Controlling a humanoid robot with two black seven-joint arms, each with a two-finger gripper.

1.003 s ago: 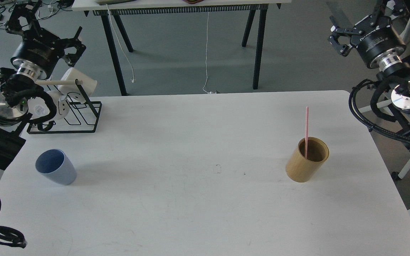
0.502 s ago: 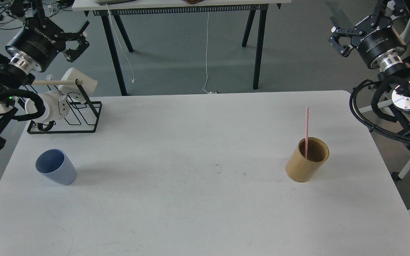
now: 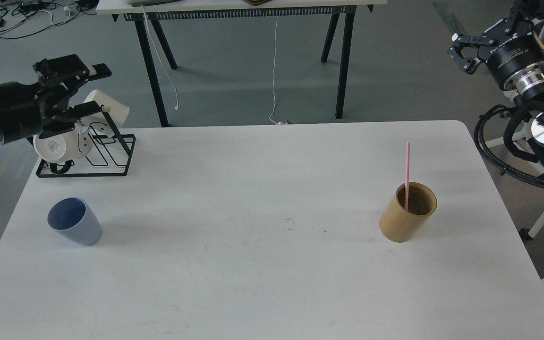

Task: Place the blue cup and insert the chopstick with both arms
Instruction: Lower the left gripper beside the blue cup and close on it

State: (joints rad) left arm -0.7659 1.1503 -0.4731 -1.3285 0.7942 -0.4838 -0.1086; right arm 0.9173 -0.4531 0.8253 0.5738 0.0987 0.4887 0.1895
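The blue cup [image 3: 74,221] stands upright on the left side of the white table [image 3: 253,264]. The pink chopstick [image 3: 407,165] stands upright inside the tan cylinder [image 3: 408,215] on the right side. My left gripper [image 3: 93,90] is open and empty; it points right, level, just above the mug rack and well behind the blue cup. My right gripper [image 3: 462,51] is open and empty, held high off the table's far right corner, well away from the chopstick.
A black wire rack [image 3: 111,163] with a pale wooden rod holds white mugs [image 3: 62,145] at the table's back left corner, right below my left gripper. Another table's legs [image 3: 151,71] stand behind. A chair base shows at the right edge.
My left arm has swung down and turned, so its gripper now points right over the rack. My right arm has shifted slightly right. Cup, cylinder and chopstick have not moved.
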